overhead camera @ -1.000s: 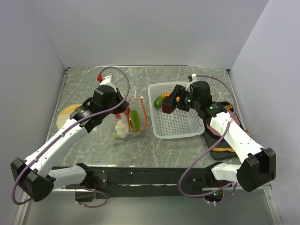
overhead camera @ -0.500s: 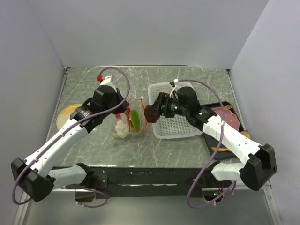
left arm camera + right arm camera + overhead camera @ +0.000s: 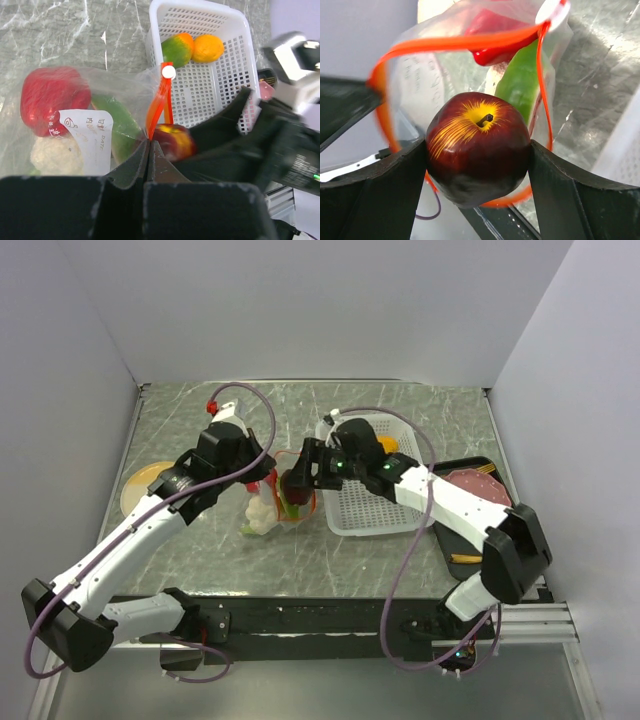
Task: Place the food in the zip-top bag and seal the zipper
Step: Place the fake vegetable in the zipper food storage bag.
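The loading step is in hand. A dark red, glossy plastic apple-shaped ball (image 3: pixel 477 145) is grasped between the widely spread fingers of the right hand (image 3: pixel 299 480) at the mouth of the small clear crinkly zip-top bag (image 3: pixel 125 85). The bag is set on the grey marbled desk (image 3: pixel 60 30), just left of the white perforated basket (image 3: pixel 220 100). Its orange-red zipper strip (image 3: pixel 159 102) is pinched by the clenched left hand (image 3: pixel 149 148), and the mouth is held open. A red pepper (image 3: pixel 50 97) and a white cauliflower (image 3: pixel 55 155) are already inside. A green-orange mango (image 3: pixel 178 49) and an orange (image 3: pixel 208 47) are left in the basket. Next, the ball should be lowered inside the strip's loop and released. Little room is given: the loop looks barely wider than the ball, and the basket wall lies close on the right.
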Robot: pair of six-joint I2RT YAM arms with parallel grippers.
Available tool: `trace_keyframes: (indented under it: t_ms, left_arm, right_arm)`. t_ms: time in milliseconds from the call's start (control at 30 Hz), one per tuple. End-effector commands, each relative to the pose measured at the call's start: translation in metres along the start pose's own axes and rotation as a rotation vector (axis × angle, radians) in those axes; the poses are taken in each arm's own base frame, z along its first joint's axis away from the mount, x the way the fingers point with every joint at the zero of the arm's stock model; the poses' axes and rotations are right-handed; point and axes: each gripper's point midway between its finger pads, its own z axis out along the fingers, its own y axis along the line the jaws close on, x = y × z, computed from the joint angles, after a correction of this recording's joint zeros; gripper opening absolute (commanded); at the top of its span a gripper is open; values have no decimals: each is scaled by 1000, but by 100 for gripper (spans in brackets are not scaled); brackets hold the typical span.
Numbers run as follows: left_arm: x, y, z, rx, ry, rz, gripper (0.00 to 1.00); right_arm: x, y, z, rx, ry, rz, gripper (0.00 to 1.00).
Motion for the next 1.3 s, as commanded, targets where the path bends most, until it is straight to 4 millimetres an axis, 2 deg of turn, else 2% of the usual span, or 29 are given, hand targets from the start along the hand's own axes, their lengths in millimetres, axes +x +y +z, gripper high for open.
trace_keyframes:
  t_ms: [0,133,267,367,433,567,600,733,933,1067,1133,1233,1267]
  left_arm:
    - [-15,-13,-14,57,-49,-15,1]
    - [-14,-9,-14,42,-46,-11,1]
    - [-19,-10,-20,43,-66,-19,1]
    - [-26,-13,-26,55,-90,-26,1]
    - [-30,-14,-29,55,-104,-23,1]
    - [-31,-14,-30,44,-99,-20,1]
    - [-32,-15,-31,47,-101,-20,1]
    - [-35,-16,-31,53,-109,-19,1]
    - [-30,-15,-28,51,-95,-23,1]
    - [-31,-16,-27,52,-94,-19,1]
    - [-32,-16,-27,45,-96,-14,1]
    - [-32,-15,-26,43,-94,-10,1]
    - [-32,-16,-26,45,-94,-10,1]
  right_arm:
    - [-7,17,12,-37,0,-22,57]
    - [-4,21,21,-45,34,-22,58]
    - [-1,34,22,-111,44,-52,60]
    - [2,42,19,-153,55,-64,65]
    - [4,47,20,-184,77,-78,65]
    - [8,50,18,-216,89,-108,74]
    - [7,48,16,-206,80,-110,80]
    - [9,40,12,-169,76,-142,85]
    - [-11,16,-2,-18,-36,-155,95]
    - [-27,9,-15,33,-112,-139,95]
    - [-30,9,-20,41,-132,-149,91]
    - [-29,6,-28,66,-132,-145,78]
    - [-29,4,-29,77,-127,-150,66]
